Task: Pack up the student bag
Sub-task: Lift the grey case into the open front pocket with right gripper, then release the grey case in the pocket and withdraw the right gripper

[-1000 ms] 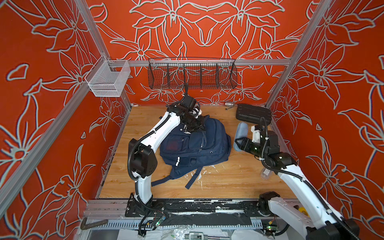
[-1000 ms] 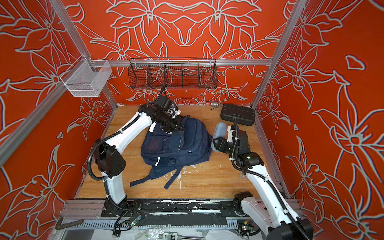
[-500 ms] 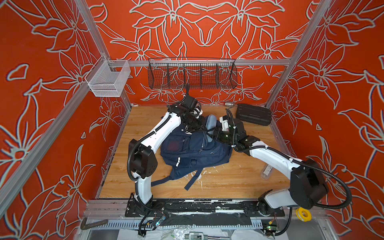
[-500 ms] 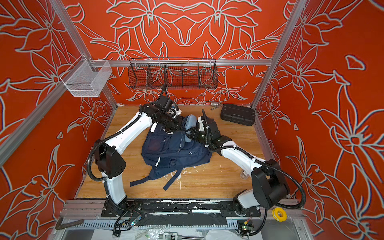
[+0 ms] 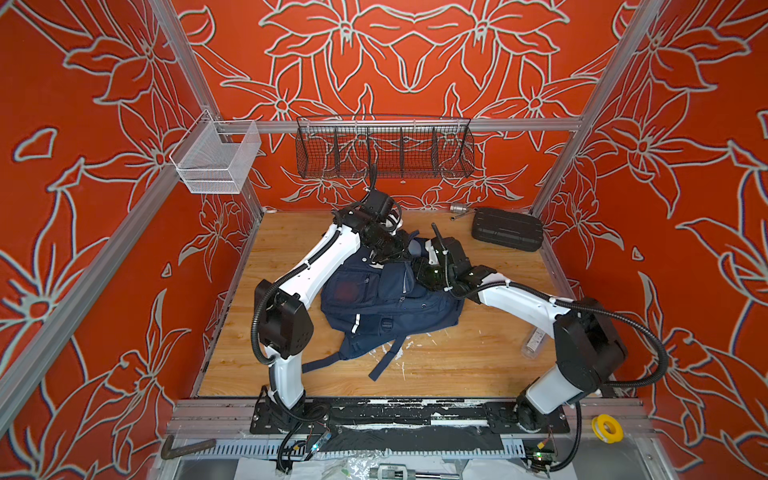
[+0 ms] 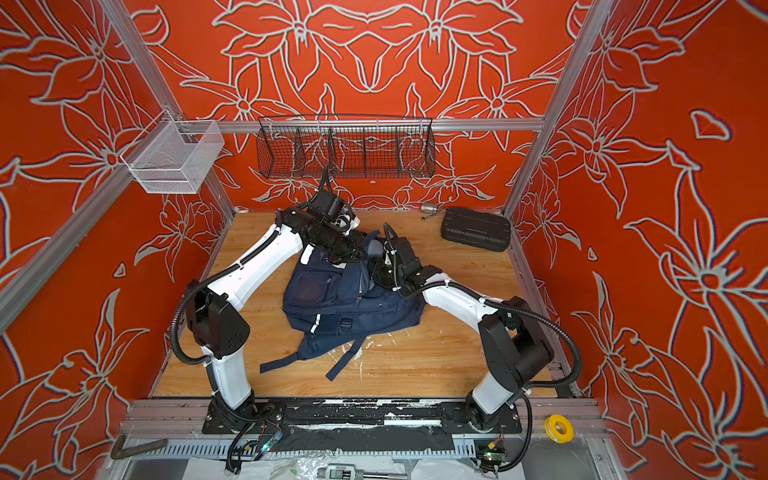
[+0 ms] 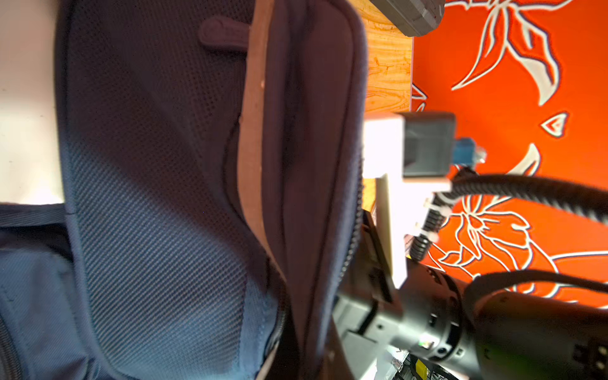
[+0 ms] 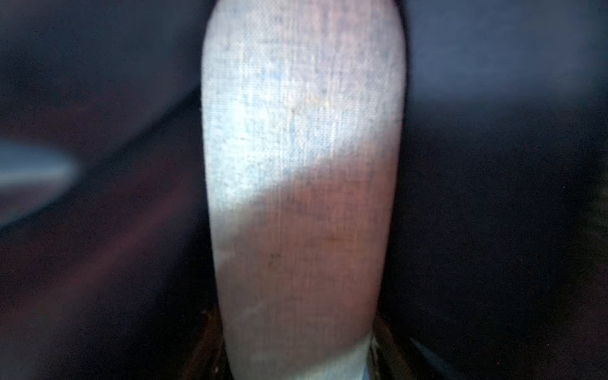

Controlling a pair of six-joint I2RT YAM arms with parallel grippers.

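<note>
Orange floral walls (image 5: 415, 62), wooden floor (image 5: 478, 361), wire basket (image 5: 384, 153)

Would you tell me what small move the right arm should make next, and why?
Probably ease the right hand a little deeper into the student bag. It grips a pale blue fabric item with dark bag lining around it in the right wrist view, while the left hand, shut on the bag's top edge, holds the mouth up.
</note>
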